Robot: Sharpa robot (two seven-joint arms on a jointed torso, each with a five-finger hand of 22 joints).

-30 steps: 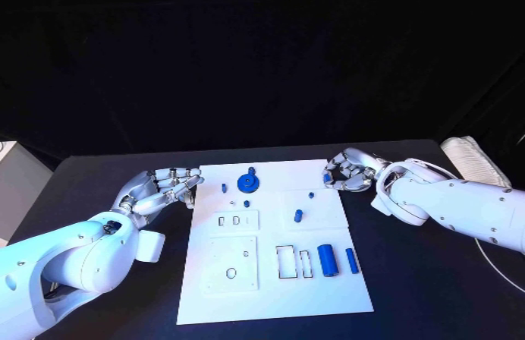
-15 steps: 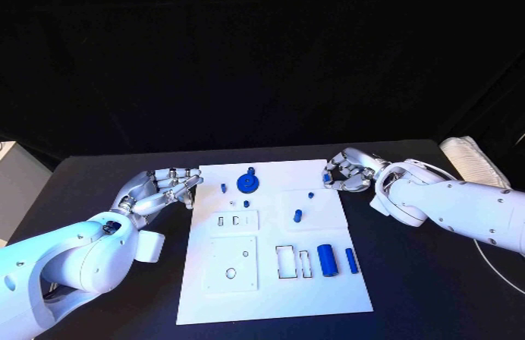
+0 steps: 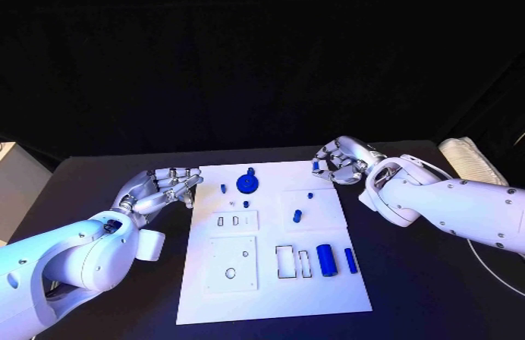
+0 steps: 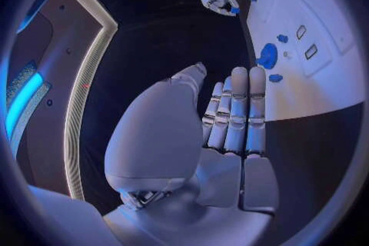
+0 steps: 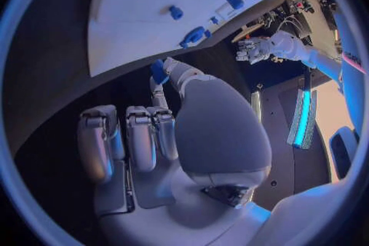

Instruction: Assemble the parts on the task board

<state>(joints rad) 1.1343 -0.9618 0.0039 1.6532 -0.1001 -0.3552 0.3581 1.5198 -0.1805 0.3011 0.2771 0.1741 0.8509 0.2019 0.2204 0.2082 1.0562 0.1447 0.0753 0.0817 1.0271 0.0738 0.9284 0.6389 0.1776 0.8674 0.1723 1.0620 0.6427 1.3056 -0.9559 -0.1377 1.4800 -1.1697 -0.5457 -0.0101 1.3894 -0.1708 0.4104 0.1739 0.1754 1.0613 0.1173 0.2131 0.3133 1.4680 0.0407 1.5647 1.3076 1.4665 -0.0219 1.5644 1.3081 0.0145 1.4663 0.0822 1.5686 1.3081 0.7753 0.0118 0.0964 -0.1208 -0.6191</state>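
The right hand (image 3: 337,165) pinched a small blue part (image 5: 158,71) over the task board's (image 3: 274,294) far right corner; it needed lowering squarely into its socket. The left hand (image 3: 162,189) hovered empty, its fingers close together.

- The left arm (image 3: 77,256) is a smooth white shell, rounded and bulky, with a small dark round fitting at about 2 o'clock on its casing, near the wrist.
- The left hand (image 3: 162,189) is silver metal, its fingers built of short jointed segments with dark gaps between them.
- The right arm (image 3: 448,207) is likewise glossy white, with a thick rounded collar just behind the wrist.
- The right hand (image 3: 339,162) is silver and segmented; in the right wrist view its palm (image 5: 219,135) is a domed, pale grey cover.
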